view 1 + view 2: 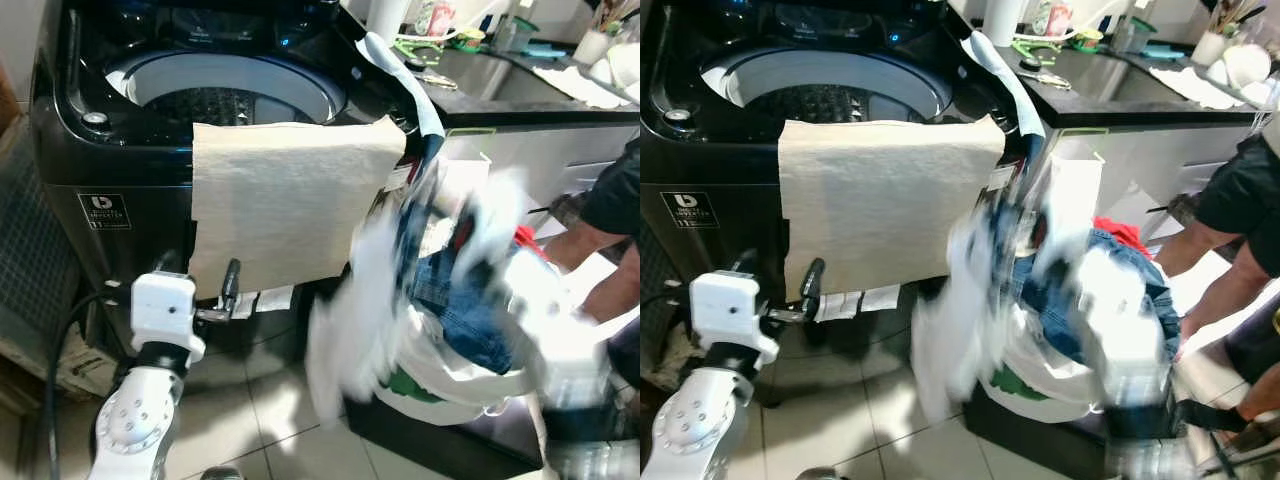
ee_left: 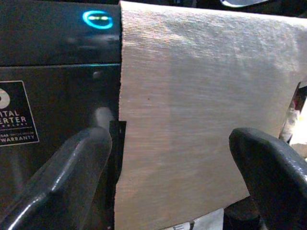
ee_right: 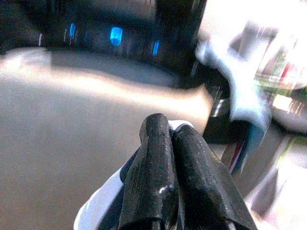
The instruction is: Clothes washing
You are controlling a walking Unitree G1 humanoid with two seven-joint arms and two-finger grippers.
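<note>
A black top-load washing machine (image 1: 90, 170) stands with its lid up and its drum (image 1: 230, 95) showing. A beige towel (image 1: 285, 200) hangs over its front edge. My left gripper (image 1: 225, 295) is open, low in front of the machine at the towel's lower left corner, with nothing between its fingers (image 2: 72, 167). My right gripper (image 3: 168, 129) is shut on a white and blue garment (image 1: 350, 330), which is motion-blurred above a white laundry basket (image 1: 450, 385). Jeans (image 1: 465, 310) and other clothes fill the basket, right of the machine.
A dark kitchen counter (image 1: 520, 85) with a sink and small items runs behind the basket. A person (image 1: 610, 200) stands at the right, with bare legs near the basket. Pale tiled floor (image 1: 260, 420) lies in front of the machine.
</note>
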